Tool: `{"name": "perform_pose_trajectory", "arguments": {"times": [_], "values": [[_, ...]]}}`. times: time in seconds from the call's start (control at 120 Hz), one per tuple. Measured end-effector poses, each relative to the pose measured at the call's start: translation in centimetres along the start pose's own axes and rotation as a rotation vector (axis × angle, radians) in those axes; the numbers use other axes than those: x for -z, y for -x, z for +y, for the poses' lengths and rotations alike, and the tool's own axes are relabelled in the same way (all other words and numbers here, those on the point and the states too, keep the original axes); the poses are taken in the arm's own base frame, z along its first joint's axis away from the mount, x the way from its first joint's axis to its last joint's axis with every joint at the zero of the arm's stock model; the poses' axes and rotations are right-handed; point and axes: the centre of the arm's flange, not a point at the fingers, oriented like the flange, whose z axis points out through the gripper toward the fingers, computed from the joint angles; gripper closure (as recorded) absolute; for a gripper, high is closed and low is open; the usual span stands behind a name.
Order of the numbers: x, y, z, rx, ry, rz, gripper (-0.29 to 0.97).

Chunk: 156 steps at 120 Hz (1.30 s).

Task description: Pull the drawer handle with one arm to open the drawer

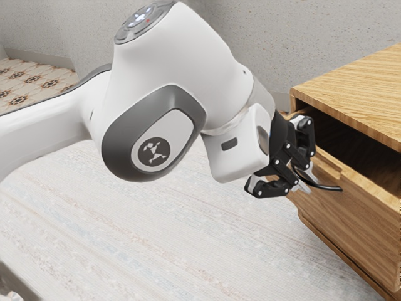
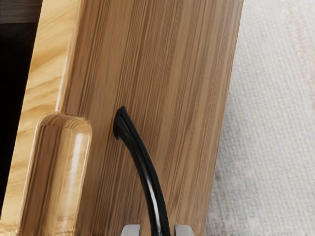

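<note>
The white arm [image 1: 156, 113] reaches in from the exterior view's left toward a wooden cabinet [image 1: 363, 88] on the exterior view's right. Its black pincer [image 1: 299, 177] sits at the cabinet's near left corner, right on the drawer's thin black handle [image 1: 329, 187]. Whether the pincer is clenched on the handle or only set around it cannot be told.

The drawer [image 1: 351, 226] stands partway out of the cabinet, with a dark hollow showing between its front board and the cabinet's top. In the wrist view the handle [image 2: 153, 196] curves off the drawer's grained wooden front and runs toward the hand. The cabinet stands on a pale woven surface [image 1: 156, 251]. A patch of patterned tiles [image 1: 31, 78] lies far off at the exterior view's upper left.
</note>
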Motion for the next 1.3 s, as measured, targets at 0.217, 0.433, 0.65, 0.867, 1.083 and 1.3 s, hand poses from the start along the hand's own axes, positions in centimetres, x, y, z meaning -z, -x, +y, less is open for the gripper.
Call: {"name": "perform_pose_trajectory", "arguments": {"times": [0.217,0.433,0.65,0.867,1.083,1.3], "values": [[0.2,0.4,0.5,0.005,0.001,-0.006,0.7],[0.7,0.5,1.1,0.007,-0.001,-0.012,0.7],[1.0,0.5,1.7,0.009,0.0,-0.017,0.7],[1.6,0.5,2.5,0.011,-0.002,-0.021,0.7],[1.8,0.5,3.1,0.013,0.0,-0.025,0.7],[2.1,0.5,4.0,0.016,0.0,-0.031,0.69]]}}
